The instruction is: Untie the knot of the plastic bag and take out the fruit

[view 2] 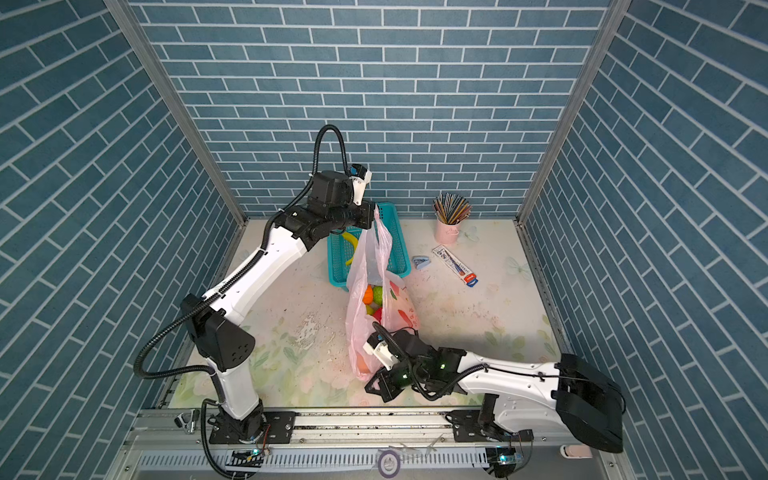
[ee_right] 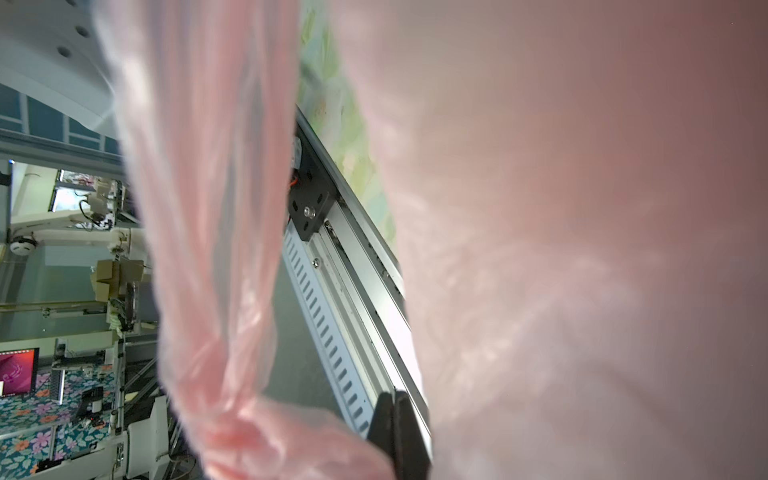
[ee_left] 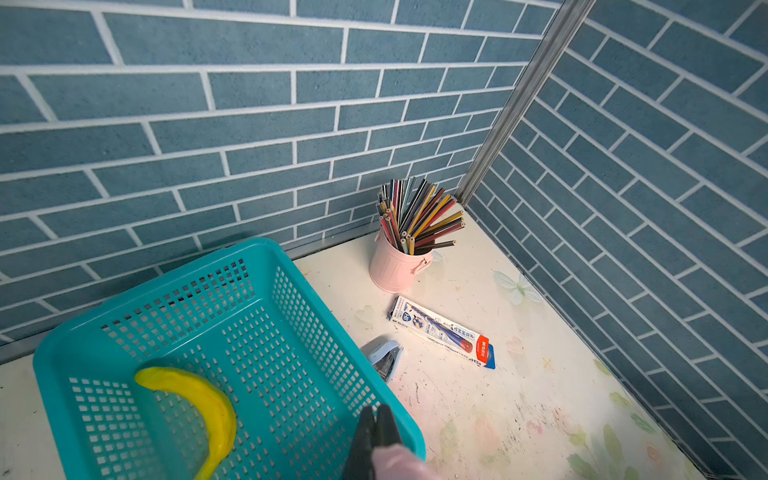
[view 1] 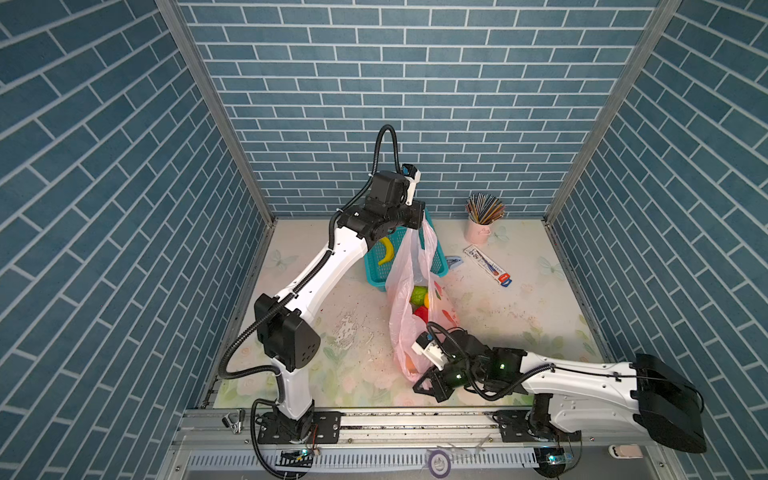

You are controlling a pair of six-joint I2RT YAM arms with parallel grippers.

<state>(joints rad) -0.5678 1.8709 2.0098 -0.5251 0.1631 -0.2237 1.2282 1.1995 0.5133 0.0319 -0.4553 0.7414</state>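
in both top views the left arm stands tall, elbow bent, wrist reaching over the teal basket (view 1: 374,274); the left tool (view 1: 424,223) is pinched on a handle of the plastic bag (view 1: 401,332), which hangs from it to the bench (view 1: 519,324). through the bag's open mouth the fruit (view 1: 419,297) shows, green, yellow and red. the right arm lies low along the front rail (view 1: 395,419), the right tool (view 1: 419,384) at the bag's lower end near the bench's front edge; bare bench lies open to the right. left wrist view: fingers (ee_left: 363,436) pressed together on pink film, above the basket rim. right wrist view: jaws closed flat, bag film on both sides; whether any is pinched i cannot tell
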